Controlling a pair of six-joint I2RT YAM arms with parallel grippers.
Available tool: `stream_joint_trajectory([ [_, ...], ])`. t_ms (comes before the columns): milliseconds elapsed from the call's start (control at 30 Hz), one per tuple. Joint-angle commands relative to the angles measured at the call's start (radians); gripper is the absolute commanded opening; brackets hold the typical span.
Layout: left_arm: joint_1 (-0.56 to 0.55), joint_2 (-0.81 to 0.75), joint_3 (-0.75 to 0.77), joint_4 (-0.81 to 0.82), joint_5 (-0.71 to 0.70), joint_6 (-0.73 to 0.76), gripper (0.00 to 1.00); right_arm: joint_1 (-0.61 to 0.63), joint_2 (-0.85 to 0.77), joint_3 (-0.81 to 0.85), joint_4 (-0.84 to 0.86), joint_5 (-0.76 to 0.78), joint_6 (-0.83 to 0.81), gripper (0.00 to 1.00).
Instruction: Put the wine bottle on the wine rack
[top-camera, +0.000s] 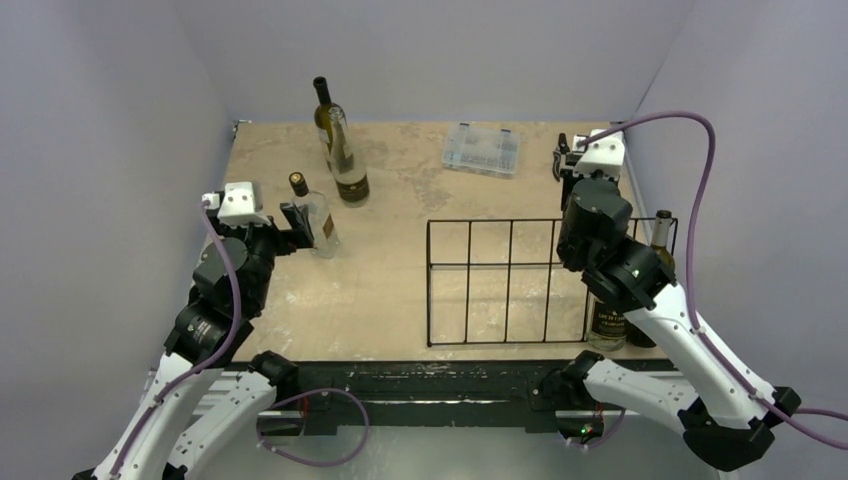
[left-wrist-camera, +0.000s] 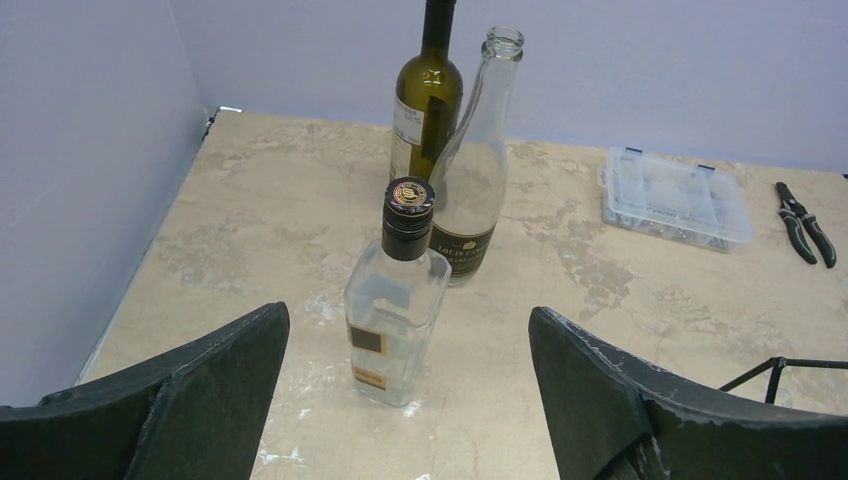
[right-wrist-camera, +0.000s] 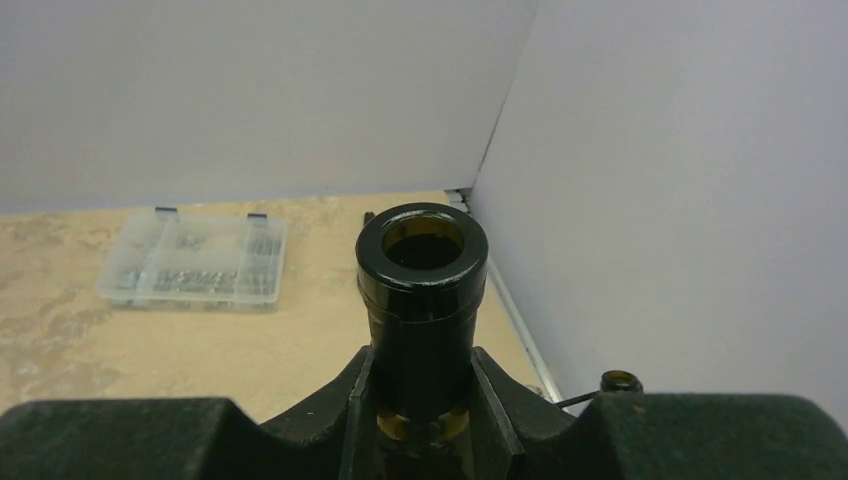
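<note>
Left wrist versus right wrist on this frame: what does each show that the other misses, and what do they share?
Only left wrist: three upright bottles, a capped clear bottle nearest, a green bottle and a tall clear bottle behind it. Only right wrist: the wine bottle, its open neck clamped in the right jaws, and a second bottle mouth at lower right. Both: the compartment box, the tabletop, and at least part of the pliers and the wine rack.
</note>
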Motion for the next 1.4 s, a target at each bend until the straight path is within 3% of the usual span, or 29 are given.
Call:
stream_joint_trajectory([
  [0,-0.005,0.012,0.037,0.014,0.01,-0.009,0.9,-0.021,-0.001,0.054,-0.028,-0.08,0.107,0.0],
  [600,-0.005,0.011,0.039,0.012,0.015,-0.012,0.9,-0.129,0.075,-0.017,-0.083,-0.199,0.221,0.0],
  [1367,-0.006,0.011,0.038,0.009,0.023,-0.019,0.9,-0.142,0.103,-0.189,-0.21,-0.292,0.43,0.0],
])
